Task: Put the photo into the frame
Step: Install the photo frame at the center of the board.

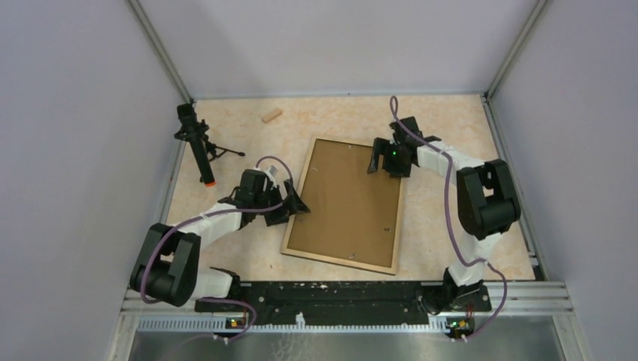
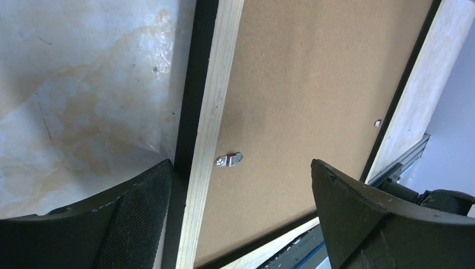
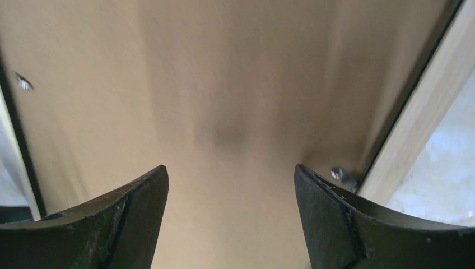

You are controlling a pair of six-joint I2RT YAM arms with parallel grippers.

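The frame (image 1: 297, 207) lies face down in the middle of the table, pale wood rails up, with the brown backing board (image 1: 350, 199) set inside it. The photo is hidden. My left gripper (image 1: 292, 203) is open and empty, its jaws astride the frame's left rail (image 2: 213, 134) beside a small metal clip (image 2: 229, 159). My right gripper (image 1: 382, 162) is open and empty just above the board's upper right part (image 3: 224, 84), near the right rail (image 3: 417, 126) and another clip (image 3: 340, 175).
A black tripod-like stand with an orange tip (image 1: 197, 147) lies at the left back. A small wooden block (image 1: 271, 115) sits near the back wall. A black mounting rail (image 1: 338, 293) runs along the near edge. Grey walls enclose the table.
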